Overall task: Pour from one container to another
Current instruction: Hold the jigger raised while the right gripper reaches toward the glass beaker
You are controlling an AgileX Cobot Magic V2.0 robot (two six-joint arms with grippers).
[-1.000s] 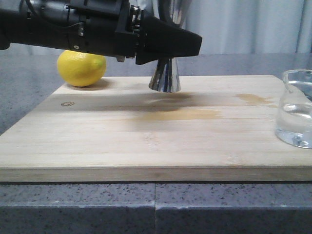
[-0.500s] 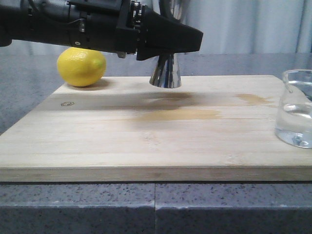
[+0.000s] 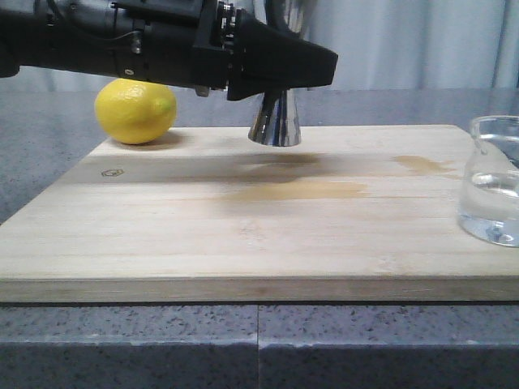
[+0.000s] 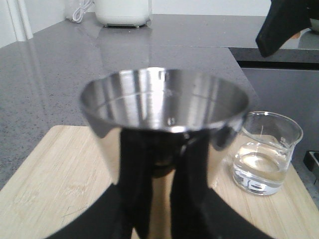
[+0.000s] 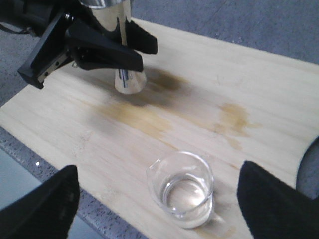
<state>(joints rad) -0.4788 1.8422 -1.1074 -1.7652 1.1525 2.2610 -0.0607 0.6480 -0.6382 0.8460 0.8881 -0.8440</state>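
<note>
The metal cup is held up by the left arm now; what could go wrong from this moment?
1. The left gripper grips the metal cup at its narrow waist, lifted off the board; smooth steel could slip or tilt.
2. The glass beaker holds water near the board's edge, and the open right gripper hovers close; a bump might spill it.
</note>
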